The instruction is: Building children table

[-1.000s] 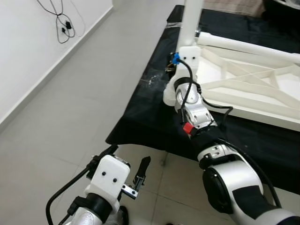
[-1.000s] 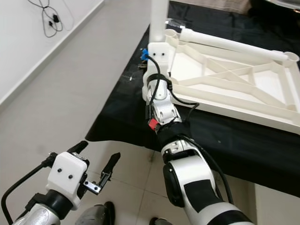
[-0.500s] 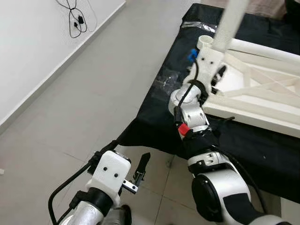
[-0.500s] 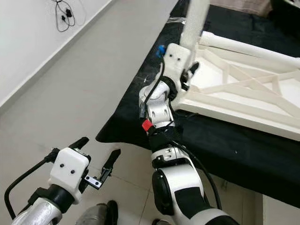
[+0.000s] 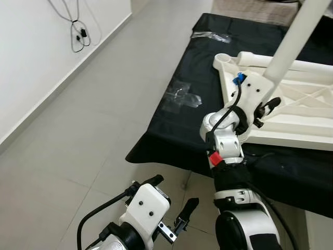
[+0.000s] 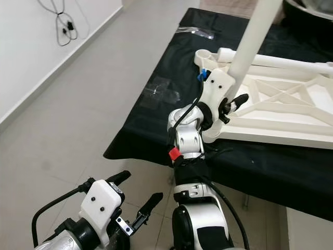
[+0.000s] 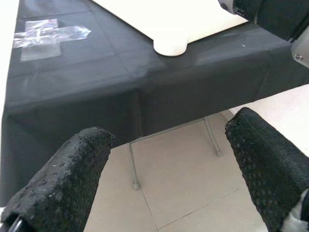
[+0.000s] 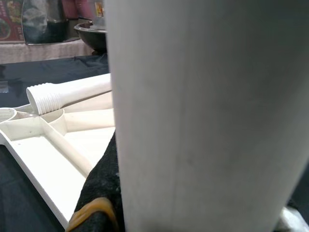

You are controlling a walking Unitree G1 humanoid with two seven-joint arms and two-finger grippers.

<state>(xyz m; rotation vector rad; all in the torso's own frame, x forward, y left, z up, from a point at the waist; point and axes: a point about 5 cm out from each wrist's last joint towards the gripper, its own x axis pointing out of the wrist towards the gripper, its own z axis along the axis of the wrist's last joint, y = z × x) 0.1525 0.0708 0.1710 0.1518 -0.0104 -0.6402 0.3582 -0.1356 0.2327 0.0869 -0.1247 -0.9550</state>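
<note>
A black-draped worktop [image 5: 171,130] on thin metal legs stands on the pale tiled floor [image 5: 78,130]. On it lie an upside-down white tabletop frame [image 6: 291,112], a loose white leg [image 6: 270,61] and strips of clear tape.

A home room, pale tiled floor [image 5: 78,130], white wall [image 5: 31,57] with dangling cable [image 5: 78,31], black-draped folding table [image 5: 177,130], cookware at its far edge.

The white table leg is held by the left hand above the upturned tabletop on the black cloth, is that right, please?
Not quite: the right hand holds the white table leg above the upturned tabletop on the black cloth, as the right eye view shows. The left hand hangs open in front of the table's edge.
</note>
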